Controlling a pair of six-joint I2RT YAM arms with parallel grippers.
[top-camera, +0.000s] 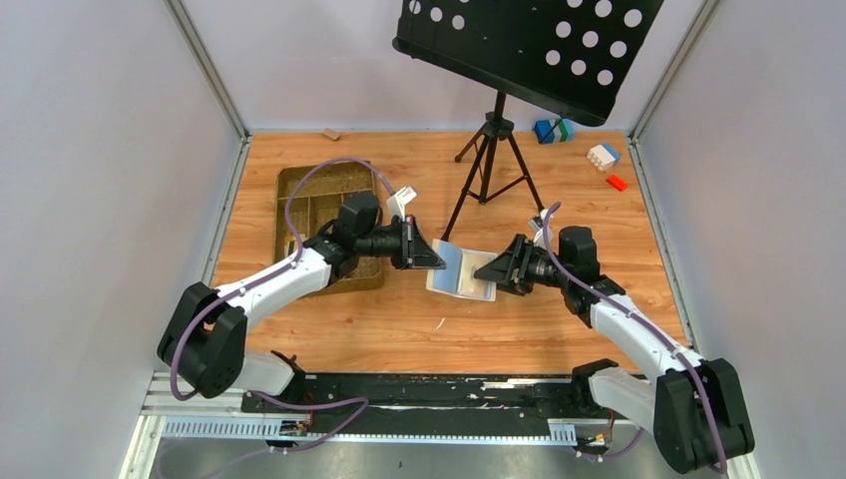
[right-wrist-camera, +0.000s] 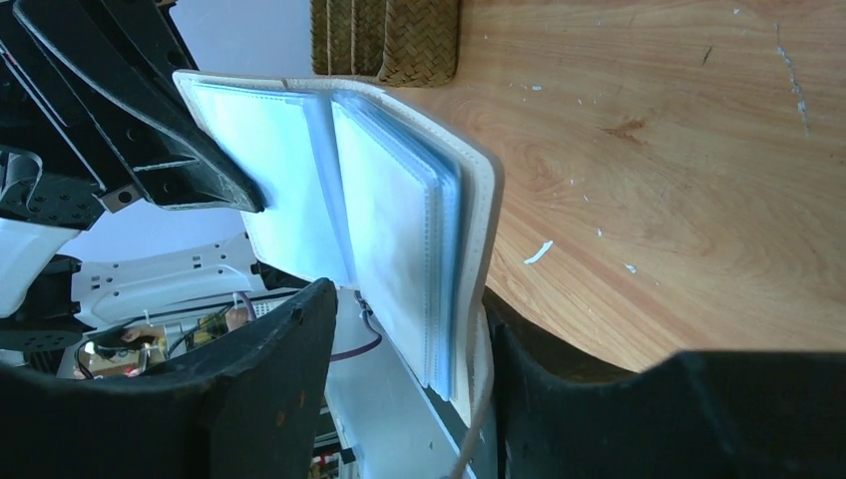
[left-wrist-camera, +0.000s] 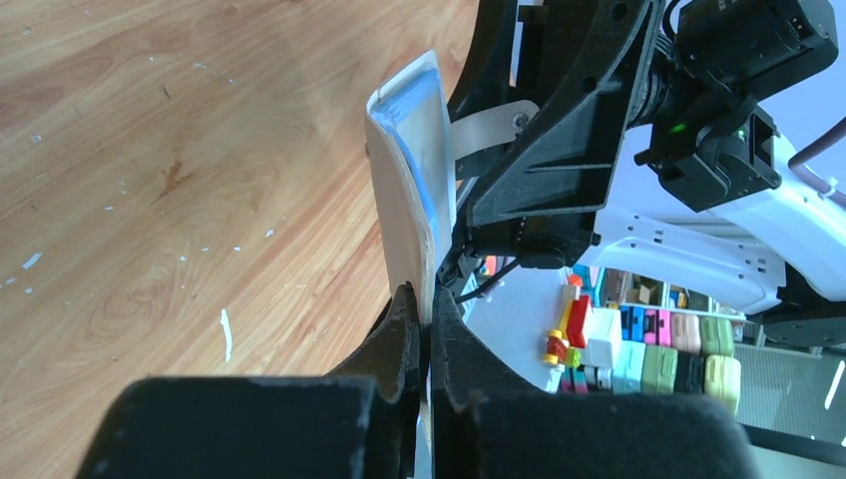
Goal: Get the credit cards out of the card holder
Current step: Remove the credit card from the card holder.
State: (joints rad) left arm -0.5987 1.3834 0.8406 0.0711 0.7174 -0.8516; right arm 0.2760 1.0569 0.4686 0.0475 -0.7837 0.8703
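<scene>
The cream-beige folding card holder, light-blue inside up, is being held open over the middle of the grey-walled wooden bench, its length running left to right. One cover is being pinched by the left tool; the other is being straddled by the parted right tool.

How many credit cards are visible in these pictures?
0. The open card holder, pinched by the left gripper, shows only pale blue sleeves; some may be hidden inside them.

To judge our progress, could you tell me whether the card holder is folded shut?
No, in the right wrist view the card holder is spread open, light blue inside showing.
</scene>
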